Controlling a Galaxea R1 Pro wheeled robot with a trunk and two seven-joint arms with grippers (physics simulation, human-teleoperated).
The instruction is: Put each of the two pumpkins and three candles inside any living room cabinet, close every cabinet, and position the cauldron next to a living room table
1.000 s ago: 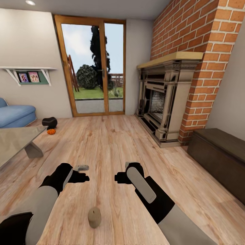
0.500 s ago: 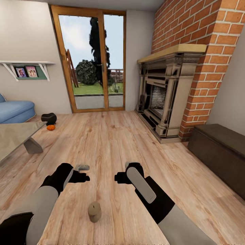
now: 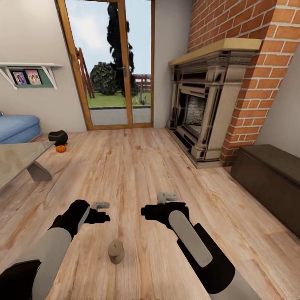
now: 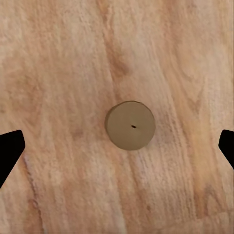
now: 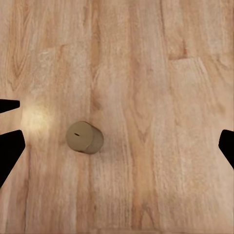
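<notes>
Two robot arms reach forward and down, side by side, grippers pointing toward the floor.

The left arm comes in from the lower left corner, grey forearm leading to a black wrist, with the left gripper (image 3: 100, 211) held low. The right arm comes in from the lower right, a pale panel along its black forearm, ending at the right gripper (image 3: 160, 205). In both wrist views, the dark fingertips (image 4: 9, 148) sit at opposite edges, spread wide apart.

Head camera looks forward-down over both arms; both wrist cameras face straight down, sharing the candle (image 4: 130, 125) below.
</notes>
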